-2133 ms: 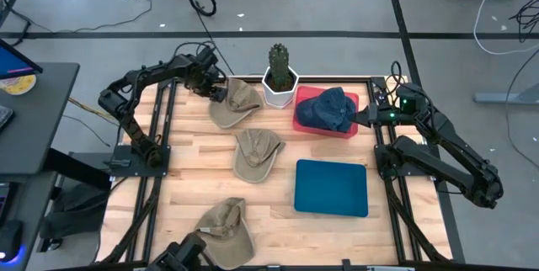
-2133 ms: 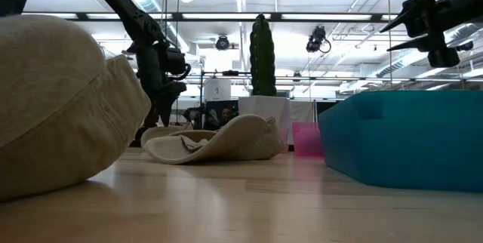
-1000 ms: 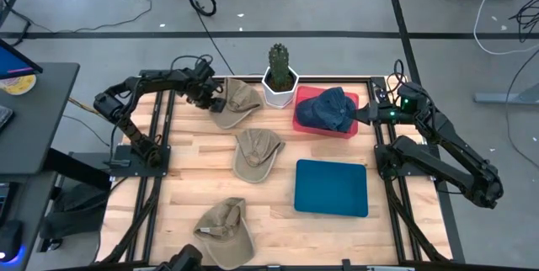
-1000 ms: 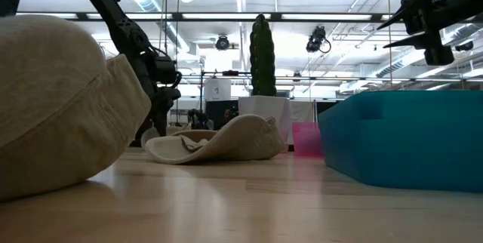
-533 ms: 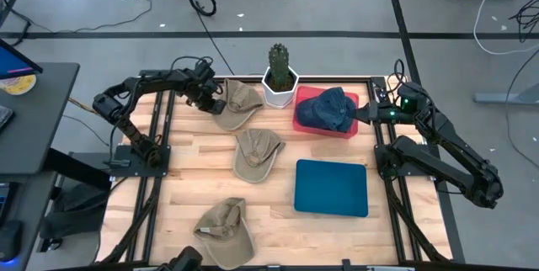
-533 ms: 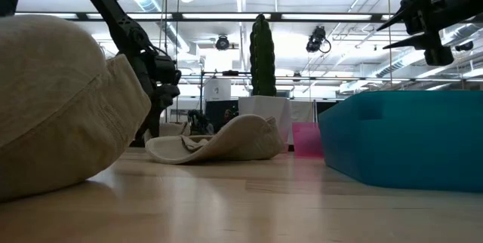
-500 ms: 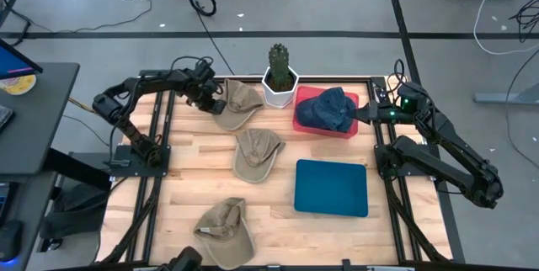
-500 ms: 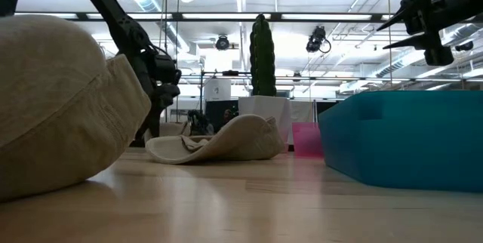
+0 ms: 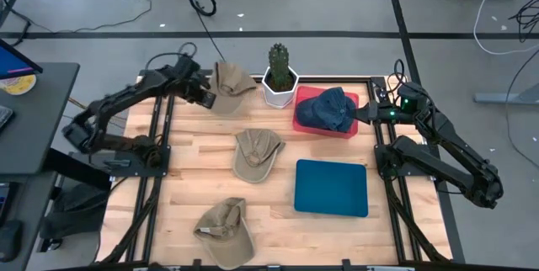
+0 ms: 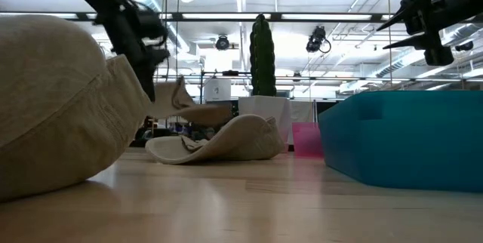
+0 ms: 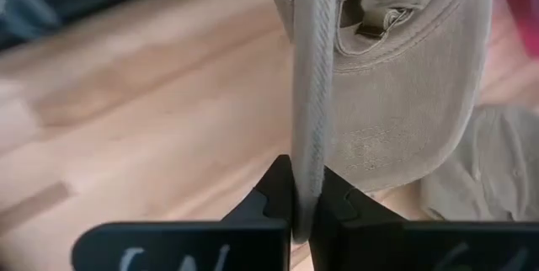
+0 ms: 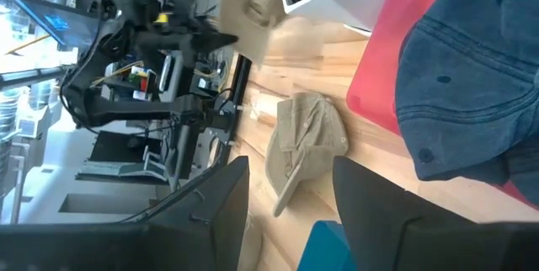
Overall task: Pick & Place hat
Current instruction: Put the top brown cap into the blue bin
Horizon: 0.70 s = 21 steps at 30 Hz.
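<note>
- Left gripper (image 9: 208, 92) is clamping the brim of a tan hat (image 9: 229, 77), holding it lifted near the tabletop's (image 9: 278, 212) far-left corner, beside the cactus pot (image 9: 280, 88)
- Right gripper (image 9: 364, 116) is hovering with fingers spread by the blue hat (image 9: 330, 108) at the far-right edge

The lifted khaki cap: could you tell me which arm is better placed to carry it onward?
Left. Its pincer is shut on the khaki cap, holding its brim clear of the table beside the cactus pot. The right pincer sits open by the navy cap, holding nothing.
</note>
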Each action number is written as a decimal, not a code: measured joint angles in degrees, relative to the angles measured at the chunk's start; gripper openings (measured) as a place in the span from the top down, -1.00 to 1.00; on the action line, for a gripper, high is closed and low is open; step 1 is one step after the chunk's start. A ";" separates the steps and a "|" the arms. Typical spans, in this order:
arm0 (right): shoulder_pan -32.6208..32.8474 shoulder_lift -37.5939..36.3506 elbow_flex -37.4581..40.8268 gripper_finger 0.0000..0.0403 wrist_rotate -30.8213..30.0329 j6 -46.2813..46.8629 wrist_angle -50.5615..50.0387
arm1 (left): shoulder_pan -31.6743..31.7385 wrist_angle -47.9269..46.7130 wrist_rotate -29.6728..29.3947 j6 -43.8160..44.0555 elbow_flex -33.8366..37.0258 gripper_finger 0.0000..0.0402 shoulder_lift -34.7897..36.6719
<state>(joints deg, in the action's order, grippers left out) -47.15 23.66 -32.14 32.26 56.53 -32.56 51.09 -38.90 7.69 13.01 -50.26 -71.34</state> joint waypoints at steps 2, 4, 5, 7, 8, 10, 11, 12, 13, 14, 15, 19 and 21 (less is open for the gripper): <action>-0.01 0.00 0.00 0.13 0.04 0.00 0.00 | 0.02 -1.06 -2.51 0.37 0.00 0.94 3.85; 0.00 0.00 0.00 0.13 0.15 0.11 0.00 | 0.02 -1.37 -4.59 0.75 0.00 0.94 7.62; 0.01 0.00 0.00 0.13 0.19 0.15 0.00 | 0.02 -1.45 -5.64 1.07 0.00 0.94 9.44; 0.00 0.00 0.00 0.13 0.19 0.15 0.00 | 0.02 -1.48 -7.65 1.58 0.00 0.94 12.92; -0.01 0.00 0.00 0.13 0.19 0.16 0.00 | 0.02 -1.36 -8.60 1.80 0.00 0.94 14.63; 0.01 0.00 0.00 0.13 0.19 0.26 0.00 | 0.02 -0.72 -10.24 2.32 0.00 0.94 17.73; -0.01 0.00 0.00 0.13 0.17 0.47 0.00 | 0.02 -0.21 -10.60 2.55 0.00 0.94 19.10; 0.01 0.00 0.00 0.13 0.17 0.59 0.00 | 0.02 0.25 -10.80 2.60 0.00 0.94 20.39; 0.01 0.00 0.00 0.13 0.17 0.79 0.02 | 0.02 0.62 -11.04 2.80 0.00 0.94 21.54; -0.01 0.00 0.00 0.13 0.18 1.07 0.00 | 0.00 1.06 -11.14 3.05 0.00 0.94 22.54; 0.00 0.00 0.00 0.13 0.18 1.19 0.02 | -0.29 1.51 -11.21 3.20 0.00 0.94 23.40; 0.01 0.00 0.00 0.13 0.18 1.80 0.81 | -3.75 2.49 -13.77 3.29 0.00 0.94 25.58; 0.01 0.00 0.00 0.13 0.17 2.48 1.48 | -6.28 4.15 -16.50 3.33 0.00 0.94 26.46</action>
<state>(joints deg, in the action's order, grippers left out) -47.14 23.66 -32.14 32.42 59.01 -31.08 44.81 -34.76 -8.81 16.34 -50.26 -44.88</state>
